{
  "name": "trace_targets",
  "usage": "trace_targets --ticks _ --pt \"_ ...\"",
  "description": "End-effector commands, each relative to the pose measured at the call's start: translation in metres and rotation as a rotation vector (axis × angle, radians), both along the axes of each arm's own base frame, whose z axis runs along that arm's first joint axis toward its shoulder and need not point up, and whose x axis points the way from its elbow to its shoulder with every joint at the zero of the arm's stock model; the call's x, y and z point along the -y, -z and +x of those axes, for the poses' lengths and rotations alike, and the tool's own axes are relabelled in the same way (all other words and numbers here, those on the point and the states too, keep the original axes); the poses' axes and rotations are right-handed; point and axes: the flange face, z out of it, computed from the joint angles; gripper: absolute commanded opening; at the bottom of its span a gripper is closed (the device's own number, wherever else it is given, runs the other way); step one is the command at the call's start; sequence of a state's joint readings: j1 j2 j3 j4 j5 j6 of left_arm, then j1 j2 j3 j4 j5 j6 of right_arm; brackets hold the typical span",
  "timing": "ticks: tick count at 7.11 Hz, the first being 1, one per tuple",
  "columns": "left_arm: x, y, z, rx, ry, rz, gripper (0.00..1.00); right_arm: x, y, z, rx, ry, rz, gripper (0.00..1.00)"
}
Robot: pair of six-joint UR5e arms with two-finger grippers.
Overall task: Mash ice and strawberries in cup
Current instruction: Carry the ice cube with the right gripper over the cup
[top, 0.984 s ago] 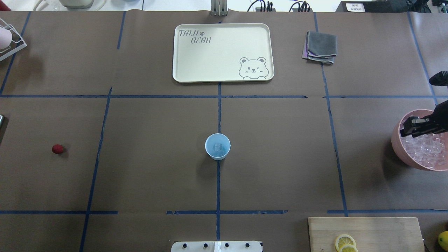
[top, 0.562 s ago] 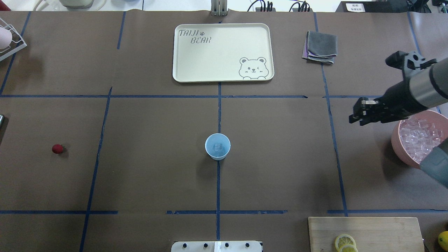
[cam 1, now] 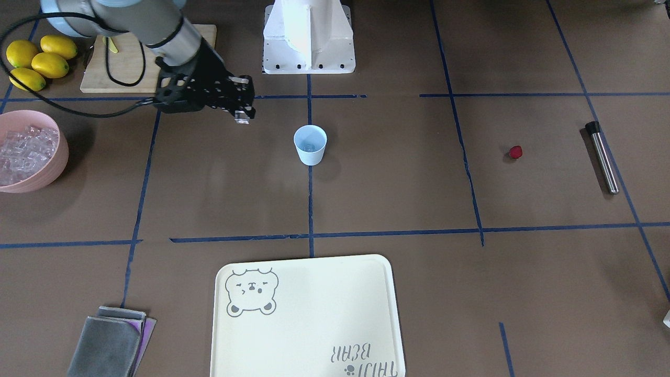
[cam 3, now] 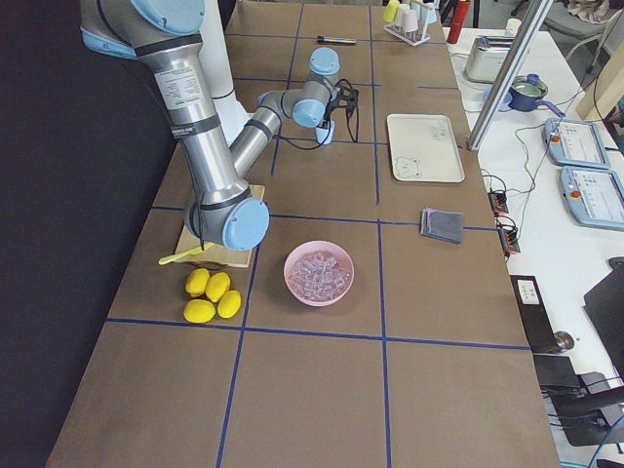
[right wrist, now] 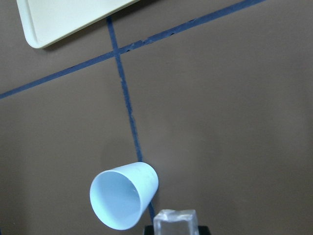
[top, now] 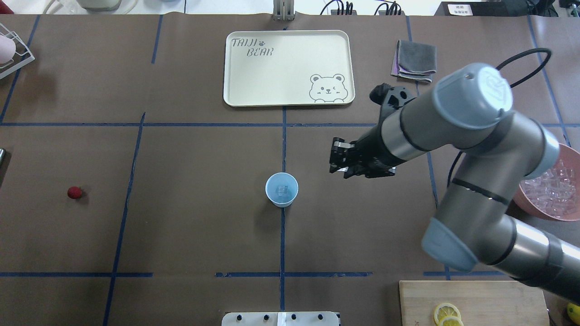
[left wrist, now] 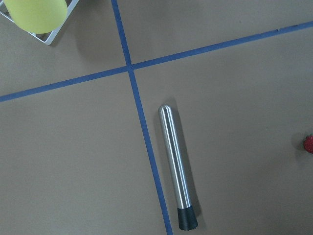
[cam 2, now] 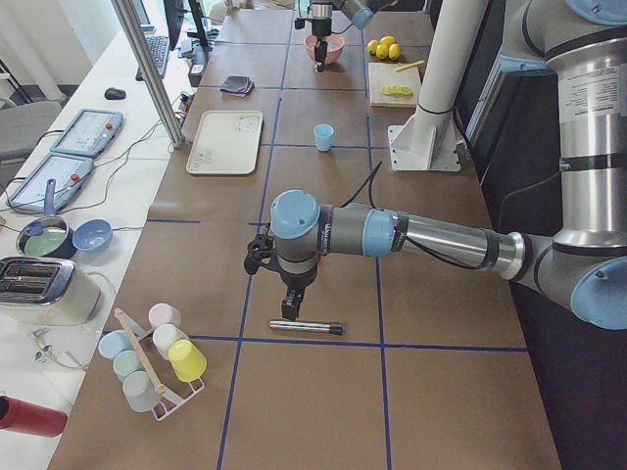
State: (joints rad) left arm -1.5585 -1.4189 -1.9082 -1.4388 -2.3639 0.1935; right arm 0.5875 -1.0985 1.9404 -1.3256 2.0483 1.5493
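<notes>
The light blue cup [top: 281,189] stands upright at the table's middle with one clear ice cube [top: 283,190] inside. My right gripper [top: 339,162] hangs to the cup's right, shut on another ice cube [right wrist: 175,223], which also shows in the front view [cam 1: 242,120]. The cup shows just left of that cube in the right wrist view [right wrist: 124,198]. The small red strawberry [top: 74,193] lies far left on the table. My left gripper [cam 2: 292,302] hovers over a steel muddler [left wrist: 176,169]; I cannot tell whether it is open or shut.
A pink bowl [top: 525,199] full of ice stands at the right edge. A cream tray [top: 272,68] and a folded grey cloth [top: 414,61] lie at the back. A cutting board [top: 489,294] with lemon slices is front right, whole lemons [cam 1: 36,60] beside it.
My right arm has swung left from over the pink bowl to just right of the cup, carrying an ice cube. The cup and strawberry have not moved.
</notes>
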Motion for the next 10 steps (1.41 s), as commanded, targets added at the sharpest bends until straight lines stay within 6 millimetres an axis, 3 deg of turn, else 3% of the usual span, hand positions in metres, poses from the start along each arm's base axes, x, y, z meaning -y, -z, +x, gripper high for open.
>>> trace_targets --ticks 1,3,4,5,6,8,9,10 --pt "0.0 0.001 0.0 0.0 0.0 0.002 1.0 -0.014 0.028 -0.086 -0.027 -0.057 -0.001 0.01" --pt "-0.001 0.002 -0.001 0.0 0.002 0.003 1.0 -0.008 0.03 -0.103 -0.048 -0.092 0.02 0.02" --pt "-0.001 0.001 0.0 0.0 0.0 0.002 1.0 -0.007 0.028 -0.114 -0.061 -0.09 0.018 0.1" --pt "-0.001 0.001 0.0 0.0 0.0 0.002 1.0 -0.009 0.024 -0.118 -0.069 -0.084 0.016 0.75" --pt "-0.001 0.001 0.0 0.0 0.0 0.002 1.0 -0.014 0.026 -0.12 -0.066 -0.078 0.015 0.99" --pt "-0.001 0.001 0.0 0.0 0.0 0.002 1.0 -0.016 0.03 -0.118 -0.055 -0.077 0.014 0.99" --pt "0.0 0.003 0.001 0.0 0.0 0.005 1.0 -0.014 0.038 -0.103 -0.03 -0.083 0.022 0.99" --pt "0.0 0.0 0.001 0.0 -0.006 0.003 1.0 0.001 0.02 -0.067 -0.03 -0.075 -0.007 0.99"
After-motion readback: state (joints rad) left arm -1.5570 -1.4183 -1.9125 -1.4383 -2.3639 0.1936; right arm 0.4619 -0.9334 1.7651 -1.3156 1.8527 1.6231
